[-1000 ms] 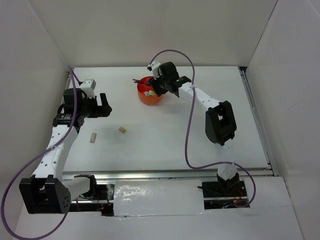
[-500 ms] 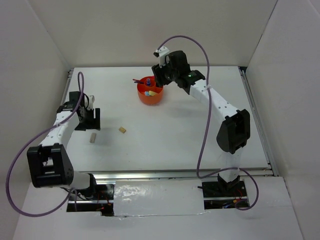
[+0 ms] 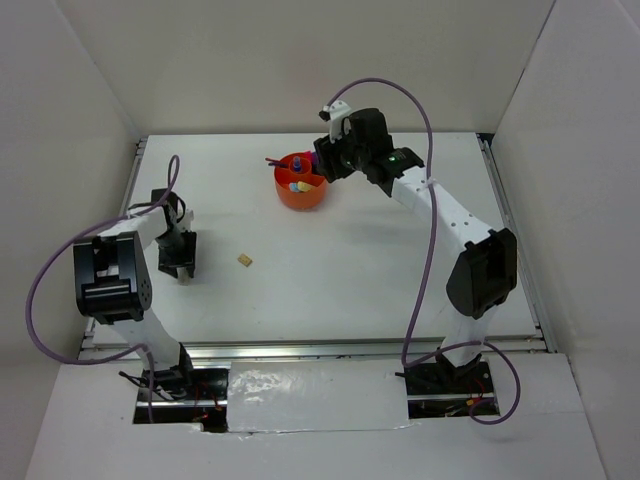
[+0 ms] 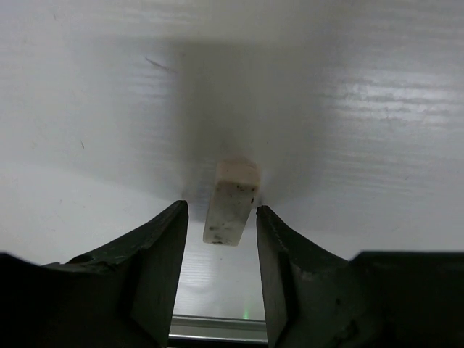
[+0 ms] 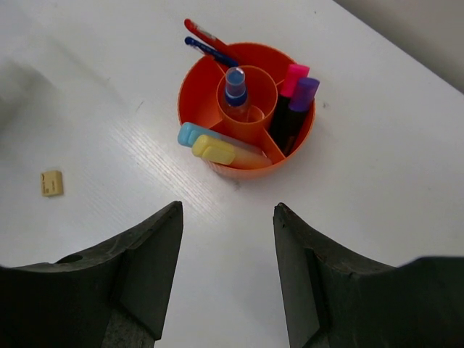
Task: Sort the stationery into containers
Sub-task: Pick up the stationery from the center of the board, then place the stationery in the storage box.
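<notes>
The orange pot (image 3: 300, 190) stands at the far middle of the table. In the right wrist view the pot (image 5: 217, 80) holds a pink-black highlighter (image 5: 293, 77), a purple-black marker (image 5: 304, 92), a blue-capped bottle (image 5: 235, 85), a red pen (image 5: 206, 33), a blue pen (image 5: 207, 49), a yellow stick (image 5: 214, 150) and a blue strip (image 5: 189, 134). My right gripper (image 5: 226, 209) is open and empty, above and just right of the pot. My left gripper (image 4: 221, 210) is open, low over the table, with a tan eraser (image 4: 232, 199) between its jaws and a gap on both sides. A second tan eraser (image 3: 244, 260) lies loose.
White walls close in the table on the left, back and right. A metal rail (image 3: 320, 347) runs along the near edge. The second eraser also shows in the right wrist view (image 5: 51, 183), left of the pot.
My left gripper has swung down and left and now straddles the eraser at the table's left side. My right gripper has drawn up and right, away from the pot.
</notes>
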